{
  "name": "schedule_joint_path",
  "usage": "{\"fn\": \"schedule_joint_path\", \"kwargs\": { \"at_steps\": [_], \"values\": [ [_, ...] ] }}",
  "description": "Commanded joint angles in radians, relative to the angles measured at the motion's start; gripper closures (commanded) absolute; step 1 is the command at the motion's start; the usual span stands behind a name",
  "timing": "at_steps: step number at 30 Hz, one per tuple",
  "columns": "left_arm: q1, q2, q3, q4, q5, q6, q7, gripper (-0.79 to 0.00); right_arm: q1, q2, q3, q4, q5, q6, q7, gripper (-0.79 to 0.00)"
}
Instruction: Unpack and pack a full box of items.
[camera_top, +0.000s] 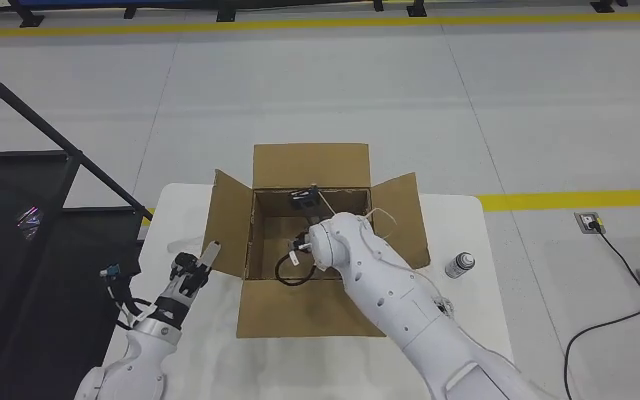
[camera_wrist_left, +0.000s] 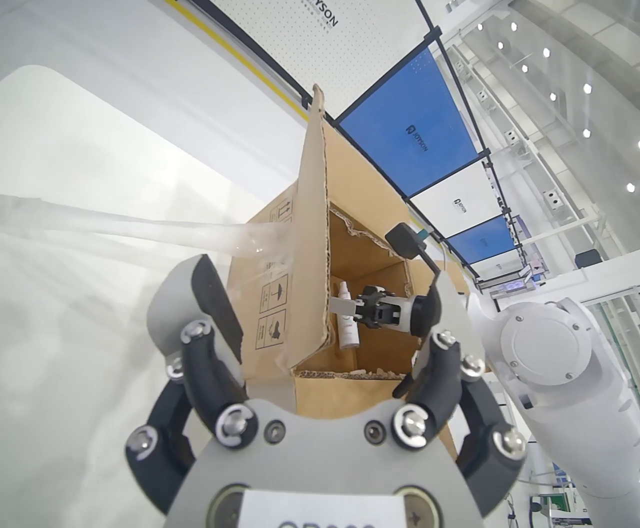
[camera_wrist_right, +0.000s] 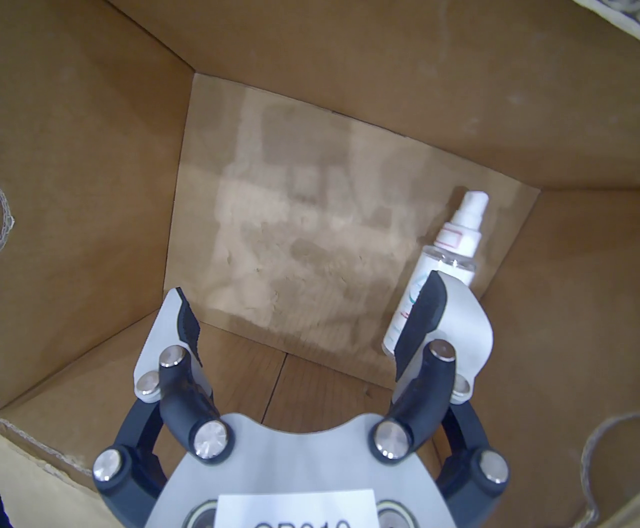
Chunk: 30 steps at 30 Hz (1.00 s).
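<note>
An open cardboard box (camera_top: 310, 165) stands mid-table with its flaps spread. A white spray bottle (camera_wrist_right: 452, 250) lies near a corner inside it, also seen through the box opening (camera_wrist_left: 346, 325). My right gripper (camera_wrist_right: 306, 287) is down inside the box and open, with nothing between its fingers. One finger (camera_wrist_right: 425, 310) is just in front of the bottle and hides part of it. The right arm covers much of the box interior from above. My left gripper (camera_wrist_left: 322, 280) is open and empty outside the box, close to the left flap (camera_top: 228, 222).
A small spray can (camera_top: 459, 264) stands on the white table (camera_top: 190, 210) to the right of the box. A black-covered surface (camera_top: 50, 250) borders the table on the left. A black cable loops in the box (camera_top: 290, 272).
</note>
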Motion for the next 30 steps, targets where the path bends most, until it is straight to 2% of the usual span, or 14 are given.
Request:
{"fn": "schedule_joint_path", "kwargs": {
  "at_steps": [1, 4, 9, 14, 18, 26, 27, 28, 29, 30],
  "values": [
    [0.009, 0.0, -0.008, -0.005, -0.012, -0.011, 0.004, -0.785, -0.009, 0.006, 0.012, -0.019, -0.017, 0.034, 0.022, -0.785],
    [0.023, 0.0, -0.018, -0.015, -0.028, -0.028, 0.008, -0.785, -0.018, 0.014, 0.029, -0.04, -0.039, 0.058, 0.064, -0.785],
    [0.044, -0.001, -0.03, -0.024, -0.046, -0.052, 0.012, -0.785, 0.005, 0.022, 0.061, 0.009, -0.05, 0.056, 0.123, -0.785],
    [0.061, -0.002, -0.033, -0.03, -0.054, -0.07, 0.023, -0.785, 0.042, 0.013, 0.063, 0.102, -0.032, -0.007, 0.113, -0.785],
    [0.07, -0.004, -0.036, -0.029, -0.061, -0.073, 0.039, -0.785, 0.078, -0.01, 0.045, 0.188, -0.002, -0.061, 0.083, -0.785],
    [0.08, -0.007, -0.043, -0.03, -0.081, -0.087, 0.068, -0.785, 0.143, -0.083, -0.017, 0.348, 0.048, -0.095, 0.013, -0.785],
    [0.08, -0.007, -0.042, -0.028, -0.067, -0.082, 0.072, -0.65, 0.15, -0.091, -0.02, 0.367, 0.055, -0.098, 0.002, -0.785],
    [0.077, -0.007, -0.037, -0.023, -0.055, -0.077, 0.071, -0.376, 0.156, -0.098, -0.021, 0.382, 0.064, -0.108, -0.011, -0.785],
    [0.071, -0.007, -0.03, -0.017, -0.05, -0.07, 0.067, -0.305, 0.162, -0.103, -0.023, 0.399, 0.07, -0.119, -0.023, -0.785],
    [0.063, -0.008, -0.025, -0.009, -0.046, -0.062, 0.065, -0.302, 0.168, -0.109, -0.024, 0.415, 0.075, -0.123, -0.031, -0.785]
  ]
}}
